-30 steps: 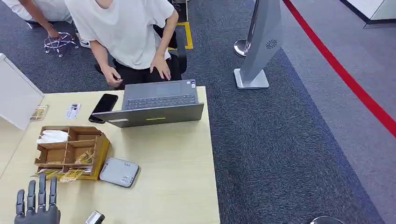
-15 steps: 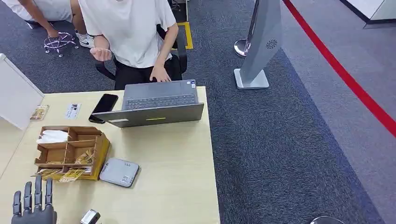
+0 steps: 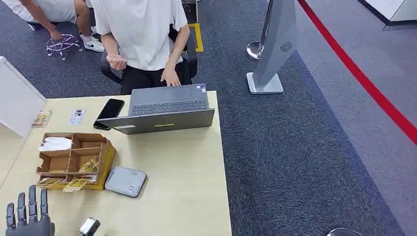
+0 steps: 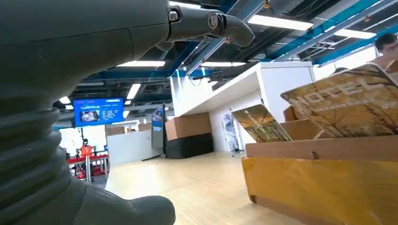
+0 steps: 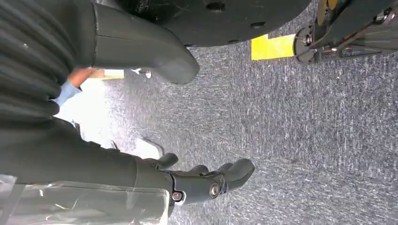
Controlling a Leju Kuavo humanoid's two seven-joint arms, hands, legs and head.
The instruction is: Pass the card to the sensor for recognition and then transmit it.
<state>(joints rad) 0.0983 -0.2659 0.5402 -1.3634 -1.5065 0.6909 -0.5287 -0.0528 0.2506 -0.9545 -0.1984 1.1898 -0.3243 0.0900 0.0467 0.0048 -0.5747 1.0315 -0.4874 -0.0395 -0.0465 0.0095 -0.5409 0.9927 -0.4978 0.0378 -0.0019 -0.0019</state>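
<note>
The light wooden desk (image 3: 187, 172) carries all task equipment within reach of the left arm. At its far edge stands an open grey laptop (image 3: 164, 110), screen turned toward the seated person in a white shirt (image 3: 142, 34), who faces the robot and is probably placed there to receive the card. A black smartphone (image 3: 110, 109) lies just beside the laptop.

Near the front left of the desk sits the compartmented brown cardboard organiser (image 3: 76, 157). Its slots hold yellow patterned cards (image 4: 345, 105) upright and tilted, so an edge is exposed for pinching. Touching its right side lies the flat grey rounded-square card sensor (image 3: 126, 181), close enough for a short transfer from slot to reader.

The black many-fingered left hand (image 3: 27, 220) hovers at the desk's near edge, short of the organiser, fingers spread and extended, holding nothing; this suits an approach to the cards. The right hand (image 5: 206, 180) hangs over grey carpet, fingers loosely apart, holding nothing. No card is picked yet
</note>
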